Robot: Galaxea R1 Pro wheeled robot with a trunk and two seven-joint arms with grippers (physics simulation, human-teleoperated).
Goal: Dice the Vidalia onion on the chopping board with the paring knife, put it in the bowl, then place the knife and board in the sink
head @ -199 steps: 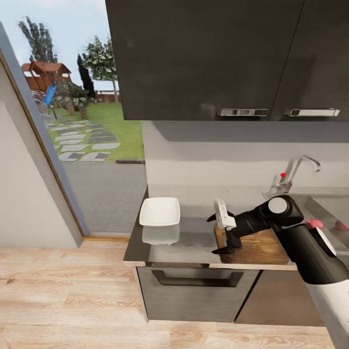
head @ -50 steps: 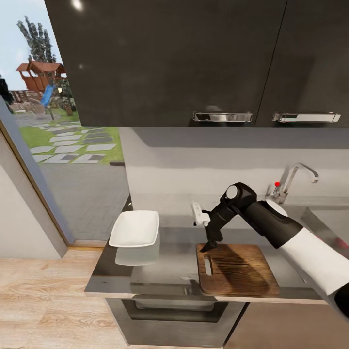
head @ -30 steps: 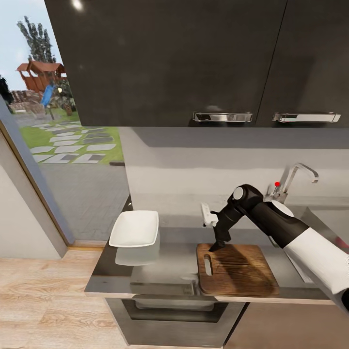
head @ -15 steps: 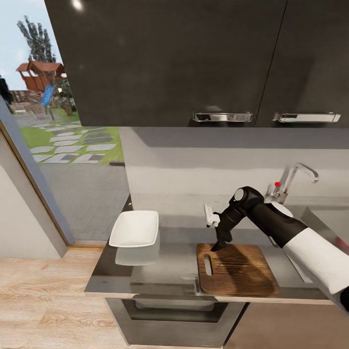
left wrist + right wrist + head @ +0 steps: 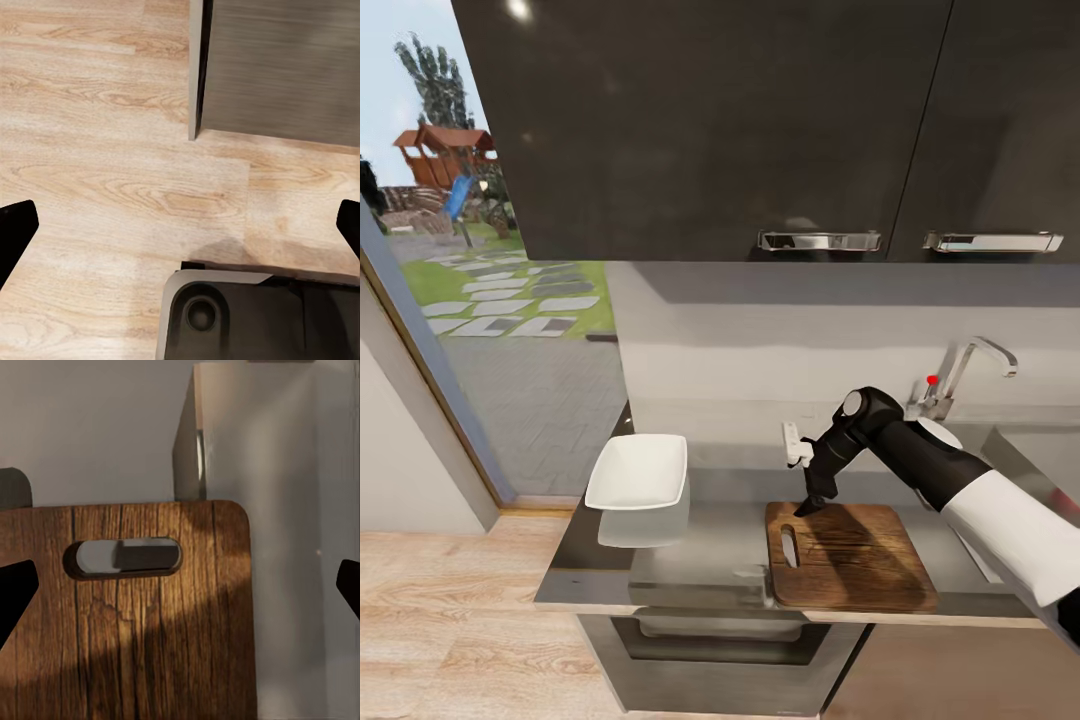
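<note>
The brown chopping board [image 5: 855,560] lies on the grey countertop [image 5: 710,545], its handle slot [image 5: 788,547] toward the bowl. The white square bowl [image 5: 637,470] stands to its left. My right gripper [image 5: 810,500] hangs open just over the board's far left corner; in the right wrist view the board [image 5: 150,645] and its slot [image 5: 127,556] lie below the wide-apart fingers of the right gripper [image 5: 180,592]. The chrome tap [image 5: 965,370] with a red knob and a strip of the sink [image 5: 1045,450] are at the right. My left gripper [image 5: 180,232] is open over the wooden floor. Onion and knife are out of view.
Dark wall cabinets [image 5: 760,120] hang low above the counter. A drawer front [image 5: 710,645] sits below the worktop. A tall window [image 5: 490,300] and the counter's end are to the left. The robot's dark base [image 5: 255,315] is under the left gripper.
The camera has moved closer and rightward since the oldest frame. In the last seconds my right gripper shifted a little right and settled over the board's far left corner; otherwise nothing moved.
</note>
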